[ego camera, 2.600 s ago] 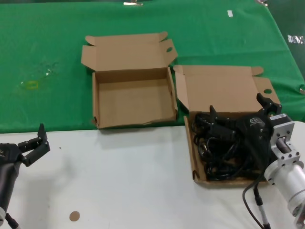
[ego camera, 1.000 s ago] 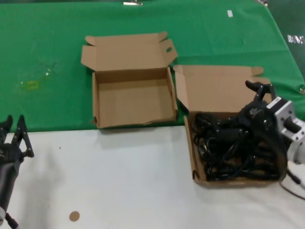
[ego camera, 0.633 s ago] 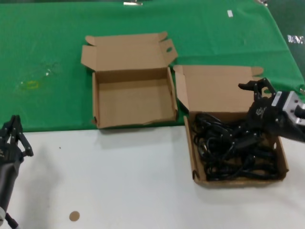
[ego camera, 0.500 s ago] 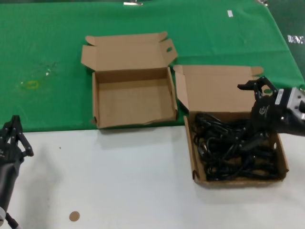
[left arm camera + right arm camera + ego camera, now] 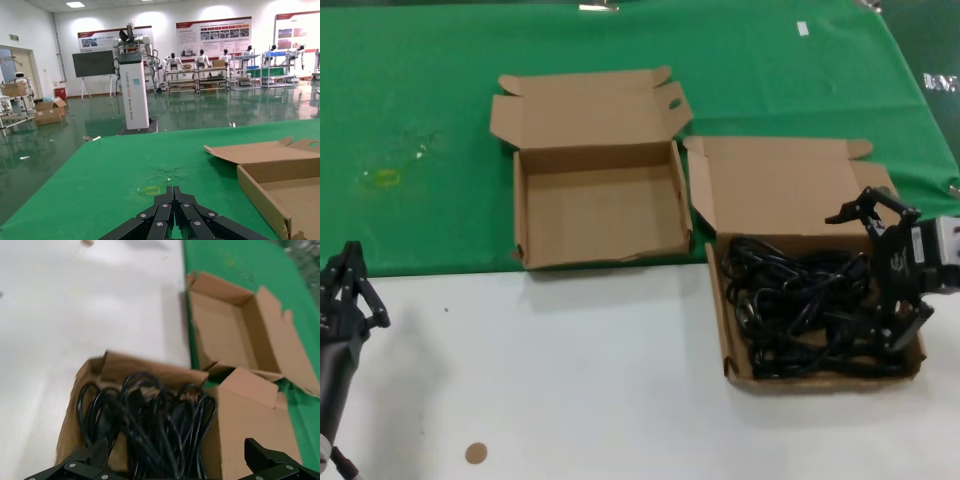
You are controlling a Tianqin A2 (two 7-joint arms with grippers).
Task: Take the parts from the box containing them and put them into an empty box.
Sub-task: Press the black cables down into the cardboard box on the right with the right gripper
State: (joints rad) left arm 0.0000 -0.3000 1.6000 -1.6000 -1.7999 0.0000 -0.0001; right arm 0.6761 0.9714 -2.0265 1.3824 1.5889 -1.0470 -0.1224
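A tangle of black power cables, the parts (image 5: 800,310) (image 5: 150,425), fills the longer cardboard box (image 5: 728,340) at the right, whose lid (image 5: 780,185) lies open behind it. My right gripper (image 5: 868,282) (image 5: 176,450) hovers open over the right end of that box, one finger on each side of the tangle, with nothing held. To the left of it, on the green cloth, stands the squarer empty box (image 5: 600,215) (image 5: 225,335) (image 5: 280,190). My left gripper (image 5: 350,285) (image 5: 173,190) is shut and idle at the table's left edge.
The back half of the table is under a green cloth (image 5: 420,100) with a yellowish mark (image 5: 385,178). The front is a white table top (image 5: 570,380) with a small brown round spot (image 5: 475,453). The two boxes almost touch at their corners.
My right gripper has shifted a little over the cable box and turned, still open. The left gripper has turned and shut.
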